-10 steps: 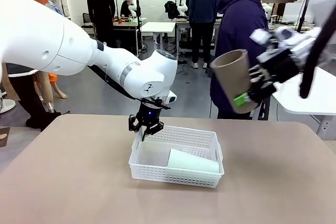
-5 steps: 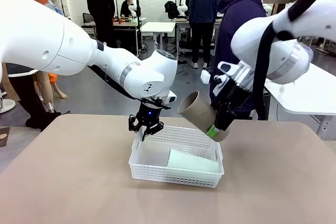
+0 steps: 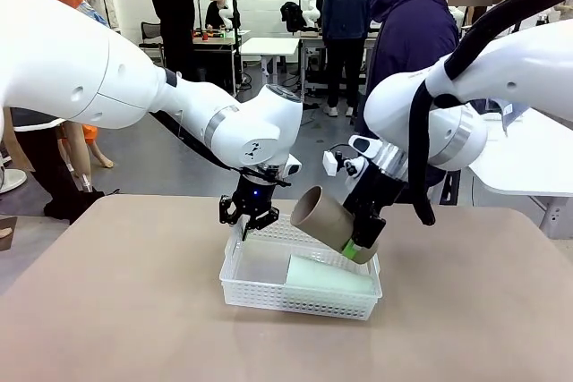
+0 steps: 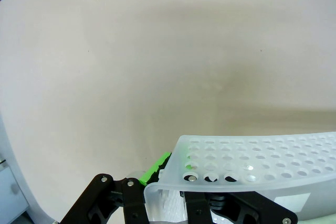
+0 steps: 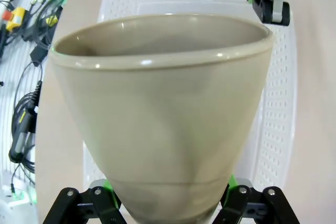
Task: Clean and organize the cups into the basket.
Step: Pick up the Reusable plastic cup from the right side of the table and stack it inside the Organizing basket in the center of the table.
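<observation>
At the far left corner of the white basket (image 3: 295, 300) on the counter (image 3: 116, 310), the rim is clamped by the closed left jaws. Inside it, the mint green cup (image 3: 328, 275) is laid on its side. Over the basket's right end, the tan cup (image 3: 322, 218) is gripped near its base by the right jaws, tilted, mouth leftward.

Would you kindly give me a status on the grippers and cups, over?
Left gripper shut on basket rim. Right gripper holding tan cup, tilted above basket. Mint cup lying inside. Nothing in the way.
</observation>
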You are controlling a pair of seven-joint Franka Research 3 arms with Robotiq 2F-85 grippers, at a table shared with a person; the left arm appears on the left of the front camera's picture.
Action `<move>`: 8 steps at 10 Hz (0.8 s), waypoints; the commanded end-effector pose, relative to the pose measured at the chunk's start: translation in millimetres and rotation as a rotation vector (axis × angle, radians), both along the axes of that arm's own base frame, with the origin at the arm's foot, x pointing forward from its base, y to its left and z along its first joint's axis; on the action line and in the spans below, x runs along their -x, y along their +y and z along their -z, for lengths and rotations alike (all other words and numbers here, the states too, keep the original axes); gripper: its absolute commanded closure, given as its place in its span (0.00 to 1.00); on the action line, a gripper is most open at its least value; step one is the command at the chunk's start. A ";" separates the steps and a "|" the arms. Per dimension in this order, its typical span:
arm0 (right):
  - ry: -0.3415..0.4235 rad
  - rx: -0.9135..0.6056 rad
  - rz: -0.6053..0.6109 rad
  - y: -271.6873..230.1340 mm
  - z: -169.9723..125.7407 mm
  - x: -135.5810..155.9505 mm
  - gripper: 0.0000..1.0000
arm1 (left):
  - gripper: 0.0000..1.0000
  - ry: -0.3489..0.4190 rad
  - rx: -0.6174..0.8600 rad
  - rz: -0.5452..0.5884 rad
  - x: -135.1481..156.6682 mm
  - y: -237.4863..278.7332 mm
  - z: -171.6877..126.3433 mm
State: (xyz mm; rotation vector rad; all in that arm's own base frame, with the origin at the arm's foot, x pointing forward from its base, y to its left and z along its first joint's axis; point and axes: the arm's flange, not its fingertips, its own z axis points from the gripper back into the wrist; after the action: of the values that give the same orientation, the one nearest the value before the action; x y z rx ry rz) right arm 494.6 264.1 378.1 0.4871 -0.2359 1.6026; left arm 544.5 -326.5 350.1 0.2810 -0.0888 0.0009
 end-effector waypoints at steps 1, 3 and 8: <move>-0.046 0.010 0.005 4.3 11.4 -9.4 0.20 | 1.00 -0.004 -0.012 0.005 1.0 2.5 0.5; -0.063 0.010 -0.008 9.9 19.9 -13.9 0.20 | 1.00 -0.004 -0.012 0.005 1.0 2.5 0.5; -0.048 0.001 0.000 11.0 17.3 -16.7 0.00 | 1.00 -0.004 -0.012 0.005 1.0 2.5 0.5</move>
State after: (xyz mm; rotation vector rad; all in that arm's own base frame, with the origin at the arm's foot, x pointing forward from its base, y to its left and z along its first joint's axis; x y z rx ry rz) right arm 508.2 275.9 354.5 0.4592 -0.2651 1.6056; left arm 544.5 -326.5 350.1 0.2810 -0.0888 0.0009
